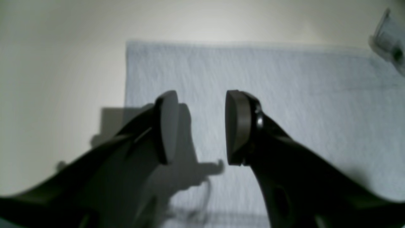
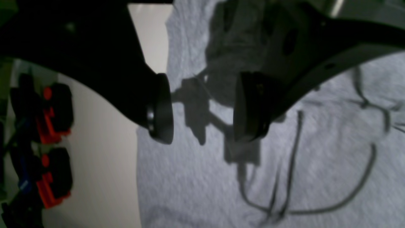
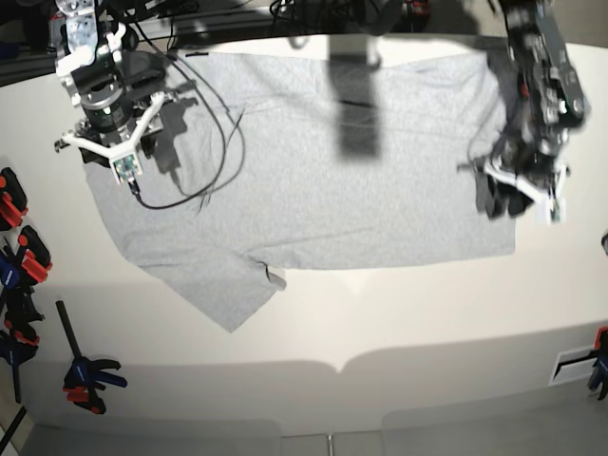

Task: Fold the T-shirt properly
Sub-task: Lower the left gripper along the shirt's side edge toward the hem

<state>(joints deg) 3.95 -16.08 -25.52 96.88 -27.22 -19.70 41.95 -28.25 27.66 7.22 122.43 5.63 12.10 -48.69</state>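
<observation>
The T-shirt (image 3: 313, 180) lies spread flat on the white table, plain grey side up, with no lettering showing. One sleeve (image 3: 228, 294) points toward the front left. My left gripper (image 1: 201, 129) is open and empty, hovering over a straight-edged corner of the shirt (image 1: 253, 79); in the base view it (image 3: 513, 198) is at the shirt's right edge. My right gripper (image 2: 204, 109) is open and empty above the shirt (image 2: 221, 177) near its side edge; in the base view it (image 3: 109, 147) is over the shirt's upper left part.
A black cable (image 3: 204, 161) hangs from the right arm over the shirt. Red, blue and black clamps (image 3: 14, 247) lie along the table's left edge, also in the right wrist view (image 2: 47, 142). Another clamp (image 3: 90, 372) lies front left. Bare table (image 3: 399, 323) runs in front of the shirt.
</observation>
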